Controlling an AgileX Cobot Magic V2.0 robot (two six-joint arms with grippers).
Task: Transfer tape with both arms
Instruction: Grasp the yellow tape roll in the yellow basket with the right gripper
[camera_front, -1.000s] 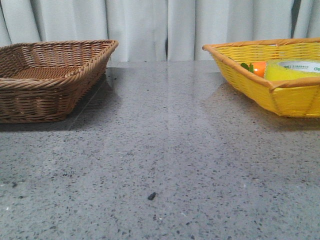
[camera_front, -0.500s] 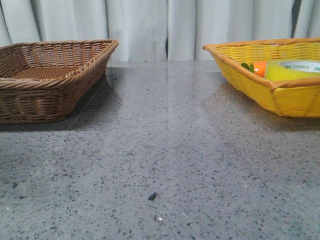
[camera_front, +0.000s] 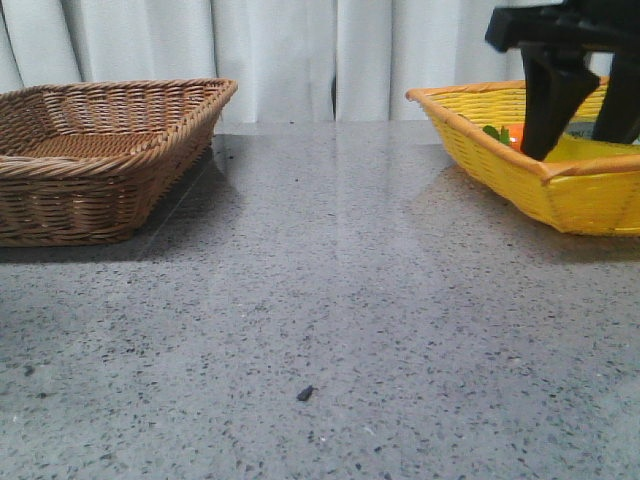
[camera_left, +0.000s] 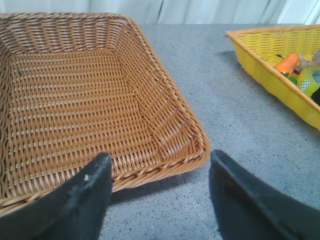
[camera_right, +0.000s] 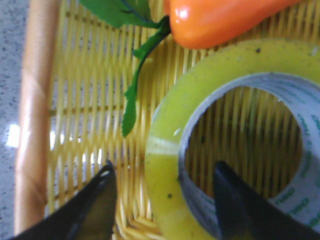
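Grey speckled table: right gripper open, straddling tape wall in yellow basket; risk: inner finger catches core, roll tips against carrot; left gripper open, idle

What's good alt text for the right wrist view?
Close-up: open right tool straddling the rim of a yellow tape roll lying flat in a yellow basket, with an orange carrot and its green leaves beside it.
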